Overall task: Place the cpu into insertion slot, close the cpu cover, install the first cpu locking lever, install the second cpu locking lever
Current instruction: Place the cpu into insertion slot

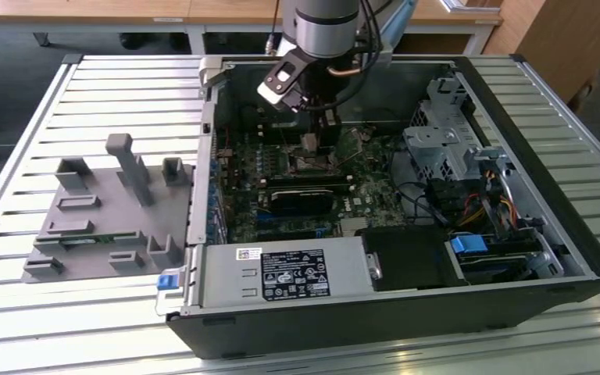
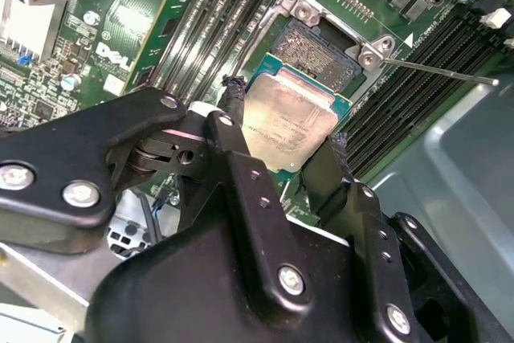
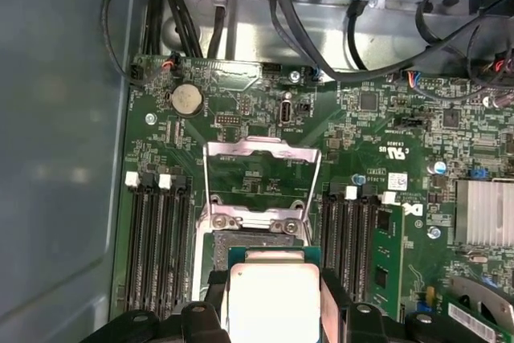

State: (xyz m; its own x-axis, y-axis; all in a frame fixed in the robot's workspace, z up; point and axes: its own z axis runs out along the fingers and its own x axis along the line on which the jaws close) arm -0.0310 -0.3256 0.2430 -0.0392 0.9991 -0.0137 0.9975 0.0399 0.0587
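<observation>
1. One gripper (image 2: 285,114) is clenched on the cpu (image 2: 291,122), which is gripped by two opposite edges and held flat.
2. Just past the cpu, the insertion slot (image 2: 321,47) is seen half uncovered; contact cannot be judged.
3. Beyond that, the cpu cover (image 3: 261,173) is stood open, at the exterior view's upper centre.

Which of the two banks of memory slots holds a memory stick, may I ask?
The bank beside the finned silver heat sink: a green memory stick stands in it; the other bank is empty.
</observation>
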